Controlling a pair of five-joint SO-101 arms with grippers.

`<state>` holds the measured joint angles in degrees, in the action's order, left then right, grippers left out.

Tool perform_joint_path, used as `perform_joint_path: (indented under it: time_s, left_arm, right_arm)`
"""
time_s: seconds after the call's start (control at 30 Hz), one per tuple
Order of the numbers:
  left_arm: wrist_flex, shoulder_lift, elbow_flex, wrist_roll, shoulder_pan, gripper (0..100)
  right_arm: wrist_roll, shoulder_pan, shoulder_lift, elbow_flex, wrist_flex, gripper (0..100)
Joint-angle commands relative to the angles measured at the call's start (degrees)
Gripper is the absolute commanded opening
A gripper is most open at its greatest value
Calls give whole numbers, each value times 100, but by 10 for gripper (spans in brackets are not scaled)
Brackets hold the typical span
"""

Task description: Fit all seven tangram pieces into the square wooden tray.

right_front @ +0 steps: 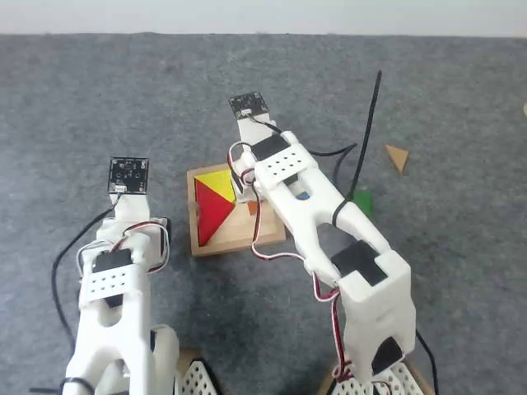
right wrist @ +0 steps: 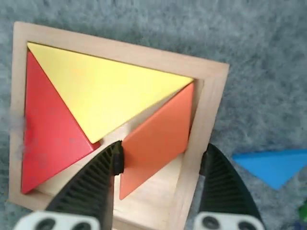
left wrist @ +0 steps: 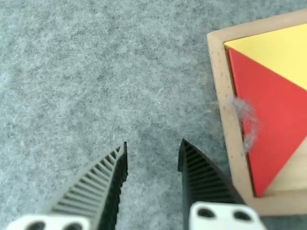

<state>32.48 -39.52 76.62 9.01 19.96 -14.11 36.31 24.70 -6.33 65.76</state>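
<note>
The surface is a grey felt mat [right_front: 99,107] that covers the whole table, and at its far edge there is a pale strip of wall [right_front: 247,16]. The square wooden tray [right wrist: 120,52] lies near the middle of the mat, in front of the two arms. A yellow triangle [right wrist: 105,91], a red triangle [right wrist: 45,129] and an orange piece [right wrist: 156,136] lie flat inside it, and some bare wood shows beside them. A blue triangle [right wrist: 273,165] lies on the mat just beside the tray. A green piece [right_front: 362,202] and a small tan triangle [right_front: 398,156] lie farther out on the right arm's side. The right arm reaches over the tray and hides part of it from above, and a black cable [right_front: 366,140] runs along this arm. The right gripper [right wrist: 163,148] is over the tray with its claw partly open and the orange piece below the gap. The left gripper [left wrist: 153,145] is over bare mat next to the tray's wall, its claw also partly open and holding nothing.
</note>
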Motion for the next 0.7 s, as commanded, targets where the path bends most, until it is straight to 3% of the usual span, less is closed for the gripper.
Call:
perform_joint_path:
  time_s: [0.0,0.2,0.43,0.67]
  left_arm:
    - [-123,-114,-22,53,0,174]
    - [-123,-114,-22,53,0,174]
    - [-123,-114,-22,53,0,174]
    - [-123,-114,-22,53,0,174]
  right_arm:
    - [-70,-110,-470,62,-207,97]
    - [-668,-136,-453,281,-435,96]
    - [-686,-136,-488,273,-708,82]
    - [-677,-127,-567,273,-796,128]
